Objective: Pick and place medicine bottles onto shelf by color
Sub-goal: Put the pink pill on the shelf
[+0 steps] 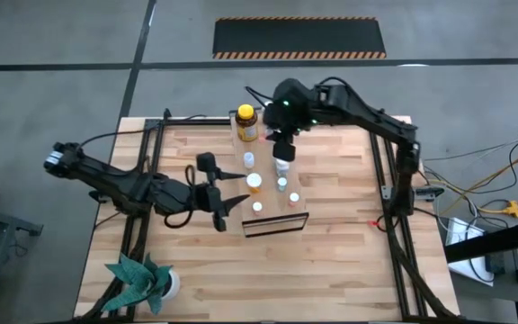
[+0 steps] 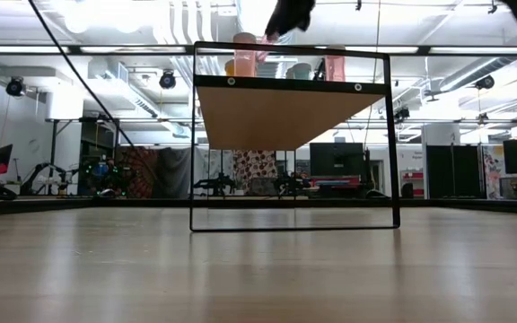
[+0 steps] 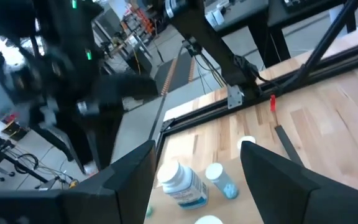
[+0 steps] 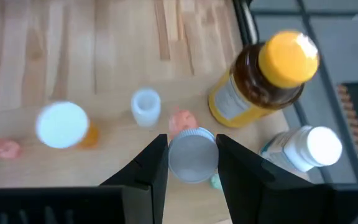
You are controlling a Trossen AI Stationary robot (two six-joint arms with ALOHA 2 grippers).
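Crowding is the danger: the right gripper (image 4: 192, 163) hovers just above a white-capped bottle (image 4: 192, 155) on the shelf (image 1: 275, 225), near its far end, where the amber bottle (image 4: 263, 81) and others stand close, apparently within knocking reach. The left gripper (image 1: 227, 204) waits released beside the shelf's near end.

Grey concrete floor (image 1: 52, 36) is seen all round the butcher-block table (image 1: 331, 261), with a hazard-striped black mat (image 1: 299, 38) laid beyond it. Overhead, white ducts (image 2: 187, 27) and strip lights (image 2: 70, 49) are strung; monitors (image 2: 335, 160) are parked along the far wall.
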